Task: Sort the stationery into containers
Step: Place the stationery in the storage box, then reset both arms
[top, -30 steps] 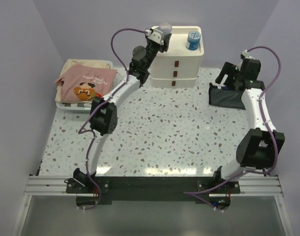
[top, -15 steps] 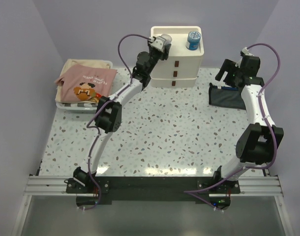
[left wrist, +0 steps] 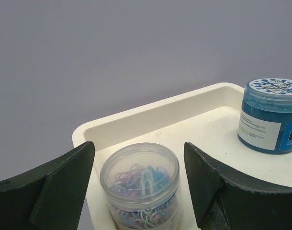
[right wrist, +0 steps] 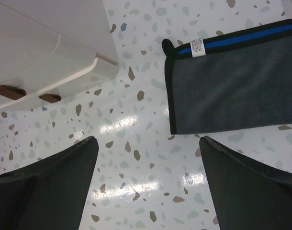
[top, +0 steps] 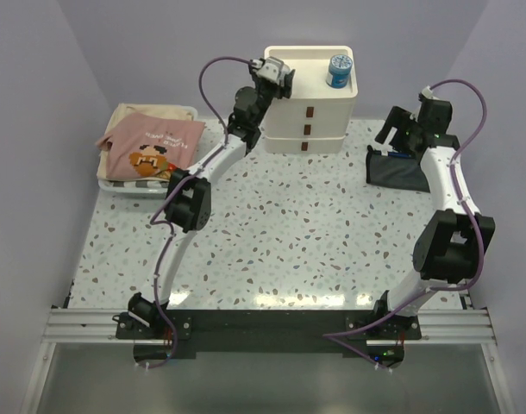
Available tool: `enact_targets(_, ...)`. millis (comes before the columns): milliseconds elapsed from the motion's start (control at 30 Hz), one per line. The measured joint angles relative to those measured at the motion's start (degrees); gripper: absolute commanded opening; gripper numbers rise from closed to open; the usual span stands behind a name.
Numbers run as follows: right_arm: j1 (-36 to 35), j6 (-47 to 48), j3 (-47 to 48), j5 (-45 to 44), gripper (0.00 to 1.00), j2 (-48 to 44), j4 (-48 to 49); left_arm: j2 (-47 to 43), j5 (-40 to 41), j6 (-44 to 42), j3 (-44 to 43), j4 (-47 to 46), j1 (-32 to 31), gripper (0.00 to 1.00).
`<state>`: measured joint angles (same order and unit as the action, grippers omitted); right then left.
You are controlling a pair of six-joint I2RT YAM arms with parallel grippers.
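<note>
Clear jar [left wrist: 140, 187]: upright at a corner of the drawer unit [left wrist: 151, 112] tray top.
L hand [left wrist: 138, 165]: spread, a finger each side of the jar, gaps visible.
R hand [right wrist: 148, 184]: spread, empty, over the bench [right wrist: 136, 124] beside the pouch [right wrist: 232, 91].
Handling: prob. light, rigid, slick plastic; grip mid-wall, below rim.

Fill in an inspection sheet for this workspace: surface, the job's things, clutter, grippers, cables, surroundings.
Surface: speckled terrazzo table; no spills seen.
Job's things: cream drawer unit, drawers shut; clear jar of coloured loops and blue jar upright on its tray top; dark pouch flat on the table to its right.
Clutter: folded cloths in a white tray, far left.
Grippers: left gripper open around the clear jar; right gripper open, empty, above the table beside the pouch.
Cables: purple cables arch over each arm; no snag seen.
Surroundings: plain lilac walls.
</note>
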<state>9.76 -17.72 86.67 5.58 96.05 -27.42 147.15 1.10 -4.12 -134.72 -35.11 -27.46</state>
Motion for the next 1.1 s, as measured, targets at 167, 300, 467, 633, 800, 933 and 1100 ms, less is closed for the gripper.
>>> enact_targets(167, 0.0, -0.3, 0.0, 0.0, 0.91, 0.1, 0.0, 0.0, 0.0, -0.8, -0.2, -0.5, 0.5, 0.92)
enact_targets(300, 0.0, -0.3, 0.0, 0.0, 0.93, 0.1, 0.0, 0.0, -0.6, -2.0, -0.2, -1.3, 0.5, 1.0)
enact_targets(467, 0.0, 0.2, -0.1, 0.0, 0.99, 0.0, 0.0, -3.7, -4.0, -4.9, 4.5, -3.3, 0.4, 1.0)
enact_targets(633, -0.1, 1.9, -0.9, -2.5, 0.99, -0.9, 0.3, -20.1, -7.2, -8.2, 20.4, -4.3, 0.0, 1.0)
enact_targets(800, -1.8, 3.8, 0.7, -9.2, 0.99, 0.1, -1.3, -40.8, -0.9, -12.0, 36.8, -4.7, 0.0, 1.0)
enact_targets(933, -5.4, 4.9, 5.1, -15.0, 0.99, 3.2, -2.7, -52.0, 8.3, -10.4, 45.9, 0.2, 2.7, 1.0)
enact_targets(1100, -7.9, 5.4, 5.0, -17.1, 0.99, 2.9, -3.1, -55.9, 12.5, -8.8, 56.1, 8.6, 7.1, 1.0)
